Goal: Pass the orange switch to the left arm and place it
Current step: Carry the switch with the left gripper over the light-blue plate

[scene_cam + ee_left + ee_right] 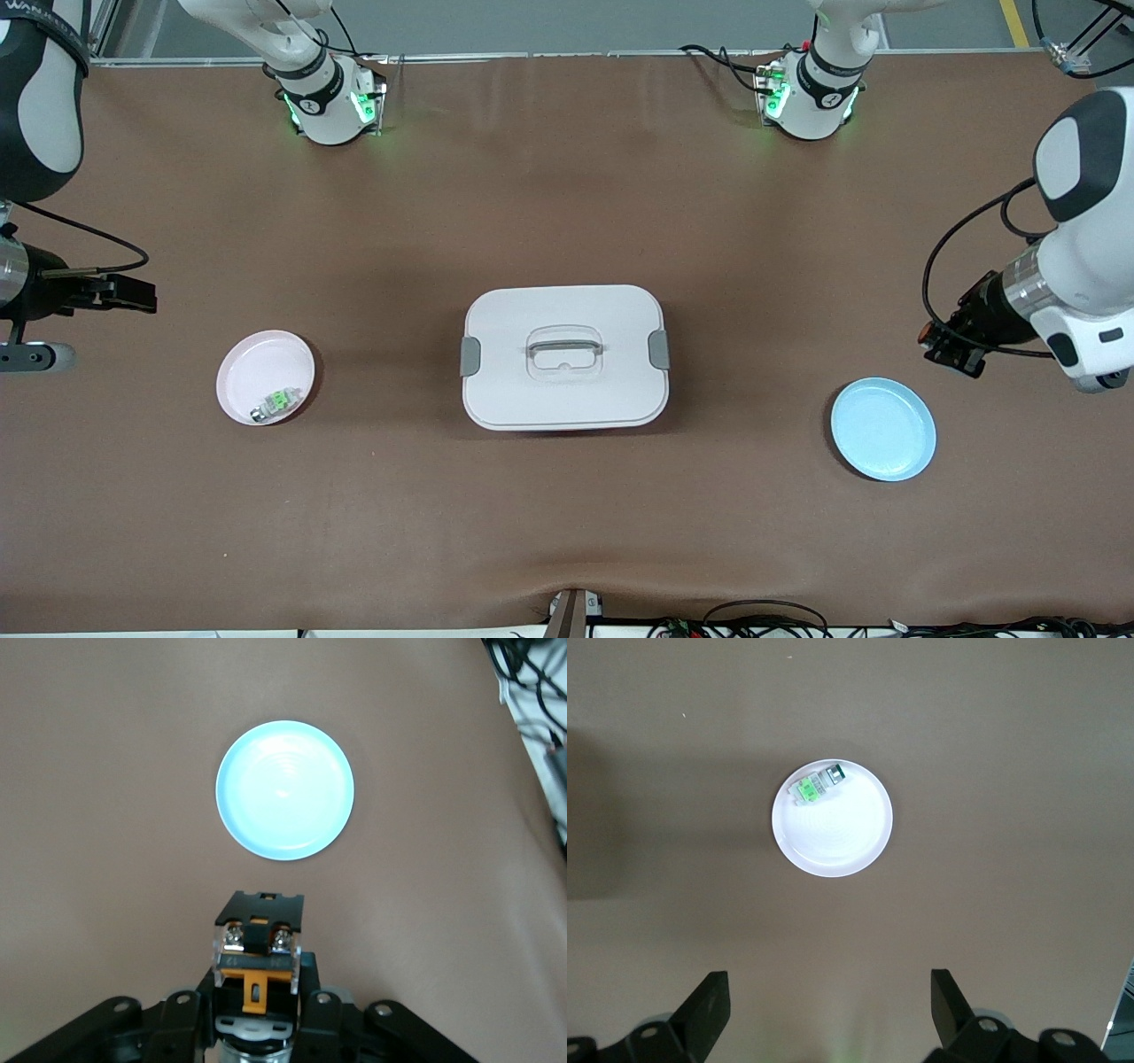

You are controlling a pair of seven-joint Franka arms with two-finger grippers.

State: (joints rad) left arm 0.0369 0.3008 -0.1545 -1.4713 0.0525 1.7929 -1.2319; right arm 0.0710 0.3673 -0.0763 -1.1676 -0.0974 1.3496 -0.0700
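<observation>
The left tool was clamped on the switch in the air above the blue plate, at some risk of releasing off-centre so it bounced out, while the right tool waited, gaping, over the pink plate.

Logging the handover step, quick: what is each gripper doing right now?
Left gripper: shut on the orange switch, up over the table near the blue plate.
Right gripper: open, empty, above the pink plate.
</observation>
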